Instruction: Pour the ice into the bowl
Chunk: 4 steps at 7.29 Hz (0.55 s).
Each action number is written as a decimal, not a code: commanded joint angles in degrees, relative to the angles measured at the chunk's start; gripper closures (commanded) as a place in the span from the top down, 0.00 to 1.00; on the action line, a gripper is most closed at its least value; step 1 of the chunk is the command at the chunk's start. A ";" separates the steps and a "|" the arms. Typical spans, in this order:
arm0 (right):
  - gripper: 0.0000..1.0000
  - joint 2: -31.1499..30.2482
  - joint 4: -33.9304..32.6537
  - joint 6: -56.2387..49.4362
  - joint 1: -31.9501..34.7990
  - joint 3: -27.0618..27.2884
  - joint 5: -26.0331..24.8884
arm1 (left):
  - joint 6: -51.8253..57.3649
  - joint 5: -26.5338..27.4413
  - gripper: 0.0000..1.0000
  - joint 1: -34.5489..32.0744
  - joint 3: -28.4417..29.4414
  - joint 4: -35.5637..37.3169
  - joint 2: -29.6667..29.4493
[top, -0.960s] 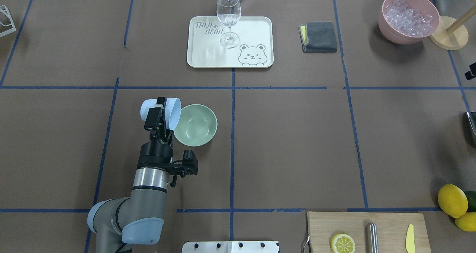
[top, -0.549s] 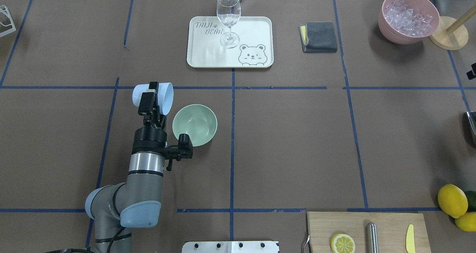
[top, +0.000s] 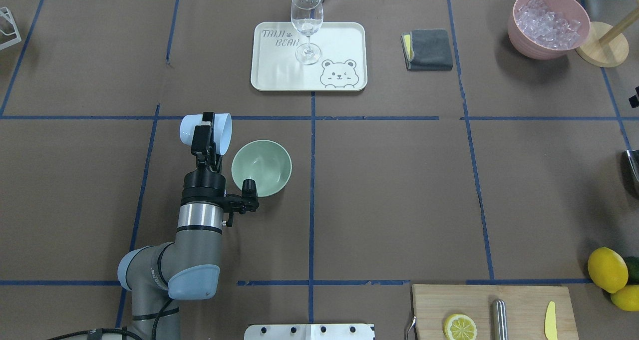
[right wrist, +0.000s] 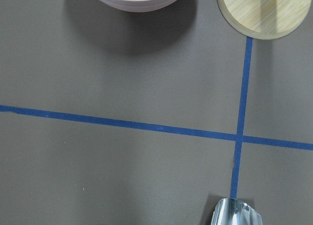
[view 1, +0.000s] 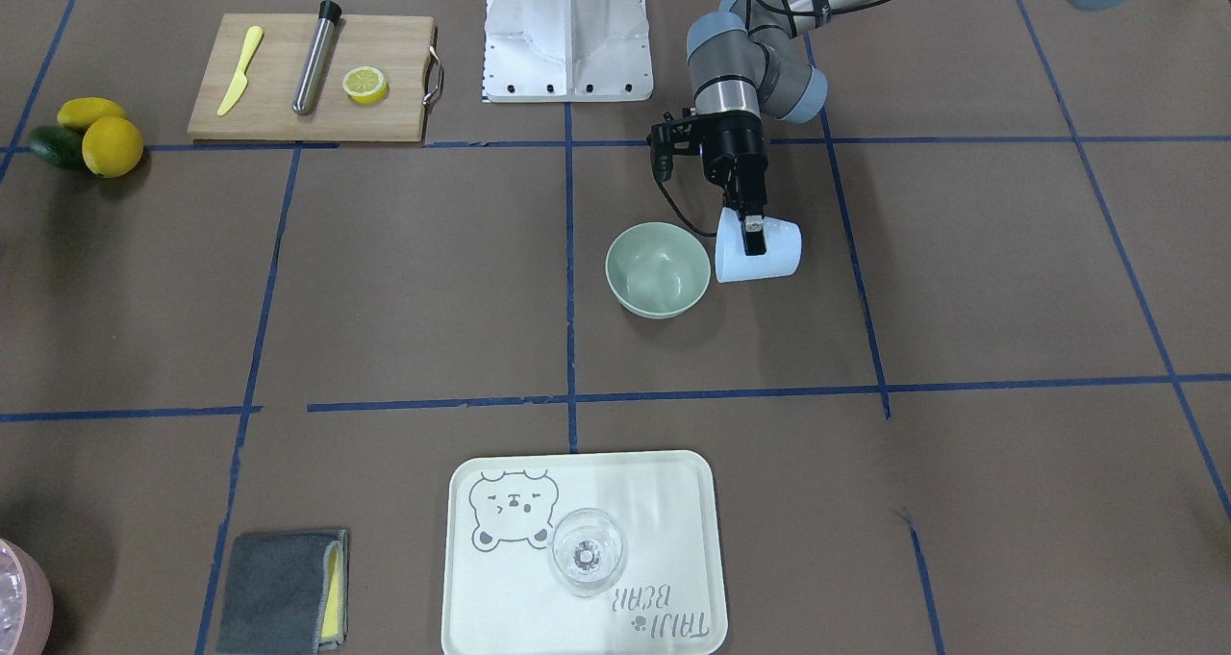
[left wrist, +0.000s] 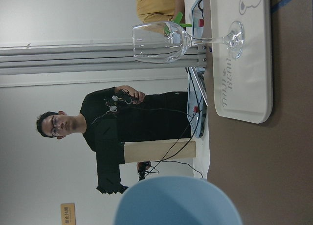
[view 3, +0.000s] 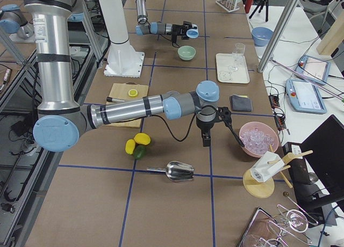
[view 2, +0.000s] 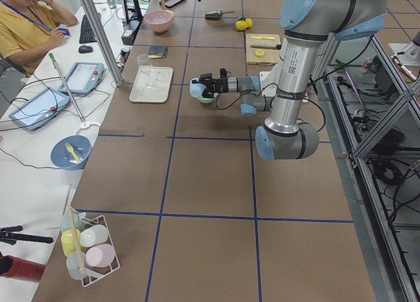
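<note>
Overall, the table [top: 389, 190] is covered with brown paper and marked into squares by blue tape lines. Along its far side, in the left-end view, a white side desk [view 2: 33, 184] with tablets is seen, and a person in a yellow shirt [view 2: 23, 29] is seated at it.

On the far part of the table a cream tray [top: 357, 55] is laid, with a wine glass [top: 306, 20] standing upright on it. A folded grey cloth [top: 428, 49] is placed to its right, well apart. A cutting board [top: 519, 300] with a lemon slice [top: 460, 326] is set at the near edge.

The bowl [top: 261, 168] is found left of the table's centre. It is pale sage green, round and matte, and stands upright. Nothing lies in it.

The ice [top: 548, 20] is seen as small clear cubes heaped in a pink container [top: 521, 43] at the far right corner.

A blue cup [top: 224, 133] is clamped on its side by the left gripper [top: 202, 139]. Its mouth is turned toward the bowl, just beside the rim.

The right gripper [view 3: 206, 142] is pointed downward near the pink container; whether its jaws are apart cannot be told.
</note>
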 commanded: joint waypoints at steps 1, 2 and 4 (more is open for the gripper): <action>1.00 -0.33 -0.01 -0.13 0.32 0.01 0.00 | 7.04 -0.04 0.00 1.10 0.89 -0.06 -0.86; 1.00 -0.42 -0.01 -0.13 0.32 0.01 0.00 | 11.37 -0.04 0.00 1.19 0.89 -0.06 -1.57; 1.00 -0.42 0.08 -0.13 0.41 0.01 0.00 | 19.98 0.05 0.00 1.19 0.80 -0.06 -2.62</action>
